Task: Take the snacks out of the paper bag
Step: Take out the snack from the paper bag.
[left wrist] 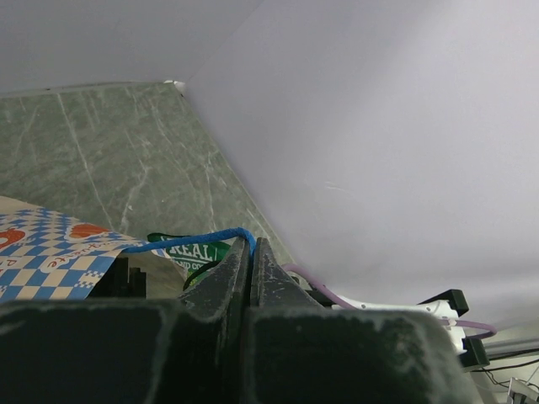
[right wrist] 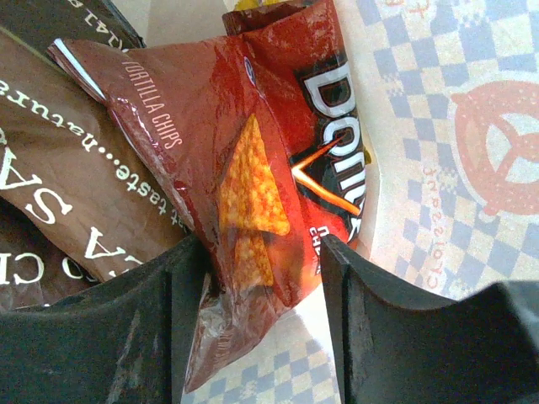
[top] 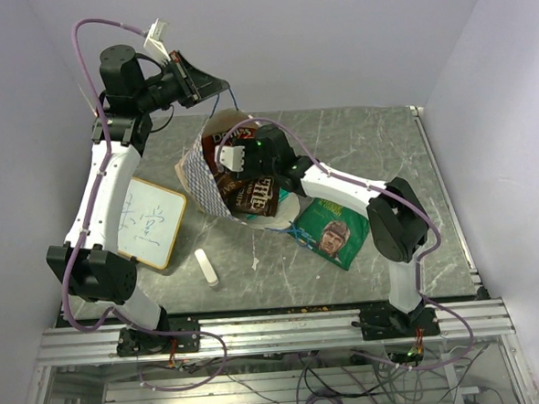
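Seen from above, one snack is out: the green packet with a face (top: pixel 331 227) lies on the table (top: pixel 385 140) beside your right arm (top: pixel 342 187). That arm reaches into the mouth of the paper bag (top: pixel 199 179), where a brown chocolate packet (top: pixel 251 196) sits at the opening. Your left gripper (top: pixel 209 81) is raised above the bag's far side. From the left wrist, its jaws are pressed tight together on the blue cord handle (left wrist: pixel 194 239), holding the bag up, with the chequered side just below. From the right wrist, inside the bag, the right gripper (right wrist: pixel 259 246) has its fingers open on both sides of the Doritos packet (right wrist: pixel 269 168), not yet pinching it, and a brown packet (right wrist: pixel 76 198) lies just beside. On this showing your job is in its early part: one packet is out, the Doritos packet is still in the bag and not yet gripped, and at least the brown ones remain. What lies deeper is hidden.
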You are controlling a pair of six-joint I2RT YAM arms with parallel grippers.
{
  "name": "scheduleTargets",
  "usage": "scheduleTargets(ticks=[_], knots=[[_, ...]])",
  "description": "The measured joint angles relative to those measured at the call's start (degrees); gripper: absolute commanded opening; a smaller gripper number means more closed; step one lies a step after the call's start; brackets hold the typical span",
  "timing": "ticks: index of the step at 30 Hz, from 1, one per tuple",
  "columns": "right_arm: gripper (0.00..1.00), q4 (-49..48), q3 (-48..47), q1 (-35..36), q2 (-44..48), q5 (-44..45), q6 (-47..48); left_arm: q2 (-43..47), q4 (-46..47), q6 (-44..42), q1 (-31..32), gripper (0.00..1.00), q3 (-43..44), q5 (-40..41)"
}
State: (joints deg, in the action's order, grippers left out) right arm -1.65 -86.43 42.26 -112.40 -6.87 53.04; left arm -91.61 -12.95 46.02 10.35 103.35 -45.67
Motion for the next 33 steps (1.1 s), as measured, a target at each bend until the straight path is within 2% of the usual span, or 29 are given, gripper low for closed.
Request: scheduleTargets(ticks=[6, 10, 20, 26, 33], knots=[[0.56, -1.38, -0.04, 0.0, -1.46, -1.16, 0.72, 0.0, -0.02, -0.15, 0.0, 0.07, 0.0, 0.02], [0.5, -1.84, -0.04, 0.0, -2.36, -2.32, 1.03, 0.0, 0.0, 0.07, 0.0, 0.07, 0.0, 0.0], [0.0, -1.86, -0.04, -0.11, -2.51, -4.09, 0.59, 0.0, 0.02, 1.16, 0.0, 0.07, 0.0, 0.15], [0.0, -0.22, -0.04, -1.18, -0.5, -5.05, -0.96, 0.0, 0.02, 2.12, -1.22, 0.07, 0.0, 0.26], [0.0, 3.85, -0.02, -2.32, 6.54, -9.01, -2.14, 0.0, -0.13, 3.23, -2.19, 0.07, 0.0, 0.66]])
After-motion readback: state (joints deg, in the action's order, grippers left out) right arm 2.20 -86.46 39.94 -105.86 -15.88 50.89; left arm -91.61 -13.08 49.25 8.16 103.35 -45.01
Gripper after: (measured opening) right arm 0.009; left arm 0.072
